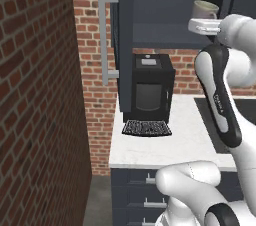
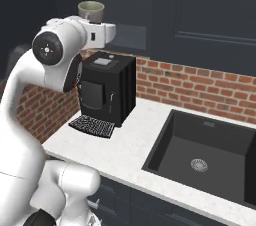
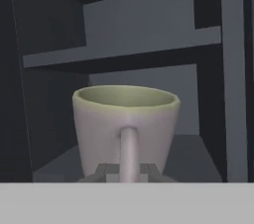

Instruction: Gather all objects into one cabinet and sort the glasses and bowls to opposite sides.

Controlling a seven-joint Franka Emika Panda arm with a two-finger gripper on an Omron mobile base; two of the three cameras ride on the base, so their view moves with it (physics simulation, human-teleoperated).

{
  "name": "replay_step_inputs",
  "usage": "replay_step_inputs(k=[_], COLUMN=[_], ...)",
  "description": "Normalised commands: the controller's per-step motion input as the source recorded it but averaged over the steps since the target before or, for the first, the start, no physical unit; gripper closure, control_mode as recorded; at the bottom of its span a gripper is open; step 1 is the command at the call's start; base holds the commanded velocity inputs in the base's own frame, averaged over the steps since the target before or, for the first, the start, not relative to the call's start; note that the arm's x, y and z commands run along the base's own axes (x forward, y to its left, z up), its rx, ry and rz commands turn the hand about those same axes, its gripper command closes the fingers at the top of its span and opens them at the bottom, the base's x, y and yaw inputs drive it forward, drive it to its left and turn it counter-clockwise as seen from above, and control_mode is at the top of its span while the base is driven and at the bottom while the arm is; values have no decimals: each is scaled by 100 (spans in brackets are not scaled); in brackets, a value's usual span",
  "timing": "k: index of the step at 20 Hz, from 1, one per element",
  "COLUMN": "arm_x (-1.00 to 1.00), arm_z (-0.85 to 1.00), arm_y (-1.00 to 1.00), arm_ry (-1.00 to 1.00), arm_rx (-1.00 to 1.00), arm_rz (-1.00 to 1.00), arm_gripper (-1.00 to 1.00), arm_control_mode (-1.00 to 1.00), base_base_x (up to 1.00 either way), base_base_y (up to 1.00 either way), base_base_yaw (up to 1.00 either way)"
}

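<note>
In our hand view, our hand (image 3: 127,172) sits at the very bottom, its two dark finger tips pressed in close on the handle of a pale beige-grey mug (image 3: 126,128). The handle runs straight up between the tips, so the mug stands directly ahead of the hand, upright, its rim open to the top and its inside a pale greenish tone. We hold it pinched narrow on that handle.

From the left base view we see our arm raised high at the right, the hand (image 1: 206,26) level with the open cabinet (image 1: 165,15), and the mug (image 1: 205,9) riding just above and beyond the wrist, at the cabinet's mouth. The right base view shows the same: the mug (image 2: 91,12) sits atop the end of the hand (image 2: 102,31), in front of the dark cabinet front.

Beyond the mug, the hand view looks into the cabinet: a dark floor below, one wide shelf (image 3: 124,52) crossing above it, and dim slate walls behind. We cannot tell whether the mug's base touches the cabinet floor.

Below, on the white surface (image 1: 165,145), a black coffee machine (image 1: 148,97) stands beneath the cabinet, with a dark sink (image 2: 205,157) off to its right.
</note>
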Motion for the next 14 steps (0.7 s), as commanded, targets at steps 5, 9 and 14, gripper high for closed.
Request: replay_step_inputs(k=[5, 9, 14], arm_x=[-90, -83, -68], arm_z=[0, 0, 0], arm_y=[-1, 0, 0], arm_ry=[17, 23, 0], arm_rx=[0, 0, 0], arm_rz=[4, 5, 0], arm_gripper=[100, 100, 100], arm_control_mode=[-100, -100, -100], base_base_x=[0, 0, 0], base_base_y=[0, 0, 0], base_base_yaw=[0, 0, 0])
